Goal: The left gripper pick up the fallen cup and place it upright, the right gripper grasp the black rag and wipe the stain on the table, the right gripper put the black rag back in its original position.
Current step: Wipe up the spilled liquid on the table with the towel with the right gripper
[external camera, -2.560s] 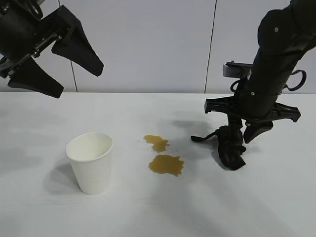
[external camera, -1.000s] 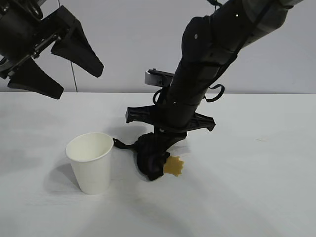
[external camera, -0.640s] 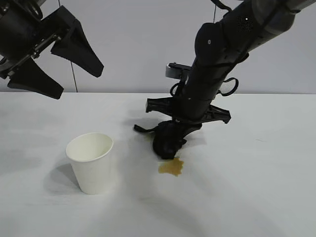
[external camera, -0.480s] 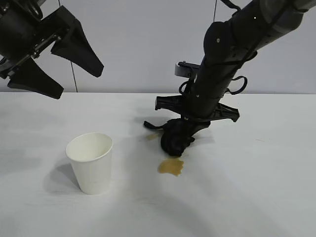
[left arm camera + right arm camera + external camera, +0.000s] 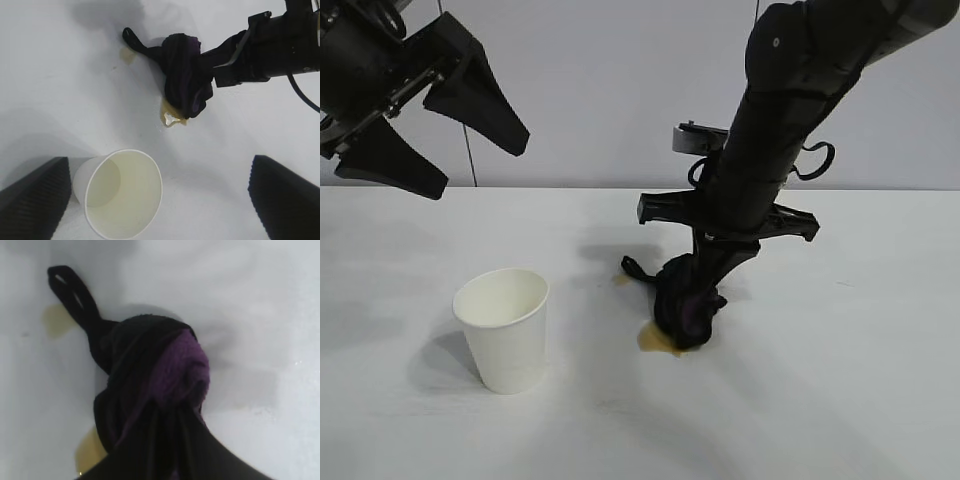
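Pale grey wall panels (image 5: 620,90) behind, with 2 thin dark vertical seams (image 5: 751,90).

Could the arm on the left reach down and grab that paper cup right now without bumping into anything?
Probably yes. The left tool hangs open above the upright cup, with bare table around it. The right tool, shut on the rag, is off to the side over the stain, apart from the cup.
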{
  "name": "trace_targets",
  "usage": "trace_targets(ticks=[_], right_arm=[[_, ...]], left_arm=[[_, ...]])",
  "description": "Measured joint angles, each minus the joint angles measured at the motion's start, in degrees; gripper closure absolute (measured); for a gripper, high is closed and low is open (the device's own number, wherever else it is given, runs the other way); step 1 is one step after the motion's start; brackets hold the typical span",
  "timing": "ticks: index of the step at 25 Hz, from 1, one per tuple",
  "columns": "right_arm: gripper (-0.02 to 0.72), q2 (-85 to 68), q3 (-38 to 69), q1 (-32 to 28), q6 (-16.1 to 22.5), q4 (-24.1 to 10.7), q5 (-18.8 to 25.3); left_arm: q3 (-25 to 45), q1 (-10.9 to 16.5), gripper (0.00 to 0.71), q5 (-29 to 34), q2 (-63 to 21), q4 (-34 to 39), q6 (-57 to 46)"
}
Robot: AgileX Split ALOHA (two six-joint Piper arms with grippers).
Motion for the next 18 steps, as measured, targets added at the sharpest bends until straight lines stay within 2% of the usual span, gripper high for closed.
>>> trace_targets(ticks=[8, 14, 18], right_arm=[[0.663, 2.26, 0.00, 1.11, 3.56, -0.70, -7.98], [0.663, 8.34, -9.98, 1.11, 5.31, -1.41, -7.87], [0.663, 10.09, -13.61, 0.22, 10.45, -4.73, -6.70]], left_arm=[[0.00, 0.00, 0.017, -0.05, 0.00, 0.00, 0.00], [0.00, 0.00, 0.017, -0.17, 0.00, 0.00, 0.00], [0.00, 0.00, 0.017, -0.28, 0.00, 0.00, 0.00]])
